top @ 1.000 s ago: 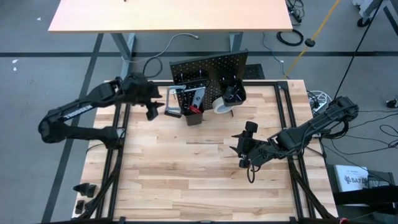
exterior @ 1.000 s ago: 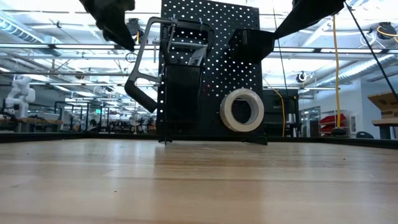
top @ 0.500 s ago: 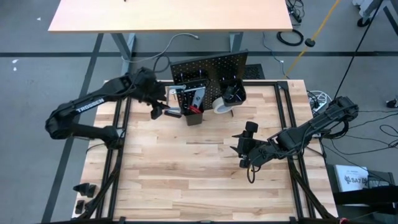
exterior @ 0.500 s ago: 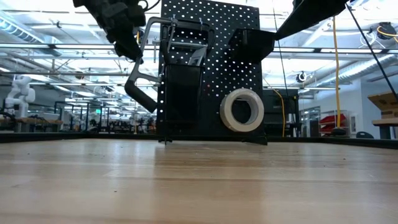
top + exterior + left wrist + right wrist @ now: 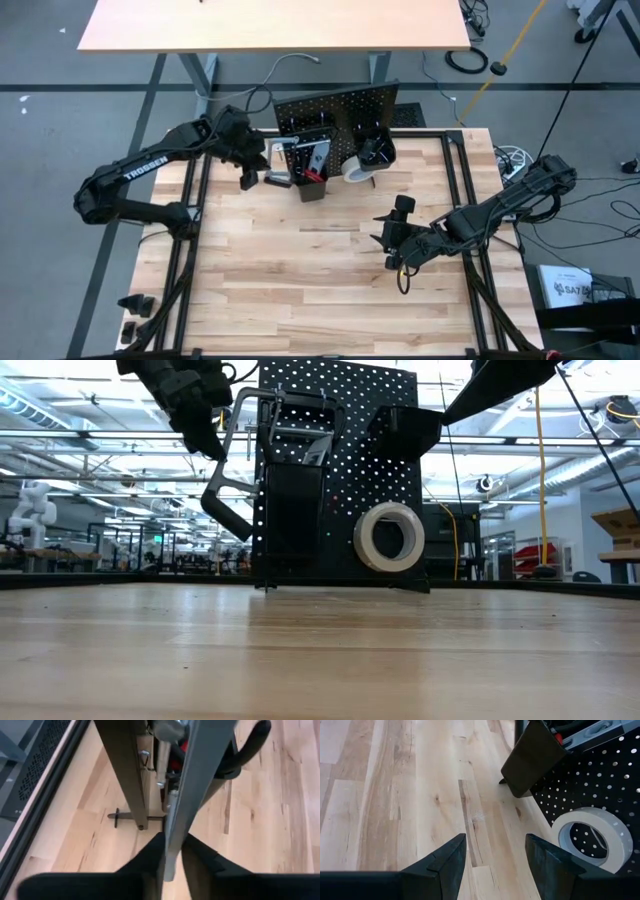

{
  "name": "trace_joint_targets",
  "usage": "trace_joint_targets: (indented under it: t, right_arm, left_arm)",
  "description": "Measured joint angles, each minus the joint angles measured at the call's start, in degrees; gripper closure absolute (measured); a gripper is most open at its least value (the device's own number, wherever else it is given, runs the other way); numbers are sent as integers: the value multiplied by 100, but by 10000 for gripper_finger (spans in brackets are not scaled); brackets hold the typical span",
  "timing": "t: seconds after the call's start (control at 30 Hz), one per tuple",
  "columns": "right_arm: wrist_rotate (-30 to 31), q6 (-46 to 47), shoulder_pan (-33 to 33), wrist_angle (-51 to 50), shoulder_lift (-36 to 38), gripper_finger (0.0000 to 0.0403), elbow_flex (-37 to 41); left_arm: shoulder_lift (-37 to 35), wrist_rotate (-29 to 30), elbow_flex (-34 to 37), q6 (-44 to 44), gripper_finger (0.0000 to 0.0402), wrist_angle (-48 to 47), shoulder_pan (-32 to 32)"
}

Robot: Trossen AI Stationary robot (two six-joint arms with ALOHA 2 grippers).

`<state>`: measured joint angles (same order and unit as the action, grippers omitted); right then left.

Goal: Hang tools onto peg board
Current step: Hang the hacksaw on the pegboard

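Observation:
The peg board point(image 5: 340, 108) stands upright at the table's far middle, with two black bins point(image 5: 295, 510) on its front. A white tape roll point(image 5: 389, 537) hangs low on it. At the board's left side is the grey hacksaw. Its upper end reaches the board's top and its black handle point(image 5: 225, 515) points down and left. My left gripper point(image 5: 249, 178) is shut on the hacksaw's bar. My right gripper point(image 5: 398, 215) waits open above the table, right of the middle, with nothing between its fingers. My left gripper pinches the hacksaw's flat grey bar point(image 5: 172, 845) between its two fingers, about halfway along it. The fingers point(image 5: 207, 432) come from the table's left side, slanting down, and lie across the bar. The hacksaw stays tilted at the board's left side, clear of the table.
Red-handled and silver tools point(image 5: 312, 165) stick out of the left bin. The right wrist view shows the tape roll point(image 5: 590, 837) and one bin point(image 5: 532, 755) close ahead. Bare wooden tabletop point(image 5: 300, 280) lies in front of the board. A second table point(image 5: 270, 25) stands beyond.
My left gripper has moved right and a little down, toward the peg board's left side, turning as it went. It has come onto the hacksaw's bar and shut on it. The hacksaw and the right arm have kept still.

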<state>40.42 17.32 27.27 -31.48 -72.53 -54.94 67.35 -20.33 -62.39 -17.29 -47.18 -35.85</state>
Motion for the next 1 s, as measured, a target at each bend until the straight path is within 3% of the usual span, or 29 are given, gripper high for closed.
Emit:
trace_joint_targets:
  t: [0.2, 0.47, 1.0]
  right_arm:
    - [0, 0, 0, 3, 0, 206, 0]
    - [-1, 20, 0, 2, 0, 206, 0]
    - [-2, 17, 0, 17, 0, 206, 0]
  left_arm:
    - [-4, -10, 0, -3, 391, 72, -53]
    - [2, -46, -324, 27, 388, -51, -51]
    - [-4, -61, -1684, 49, 388, -1108, -43]
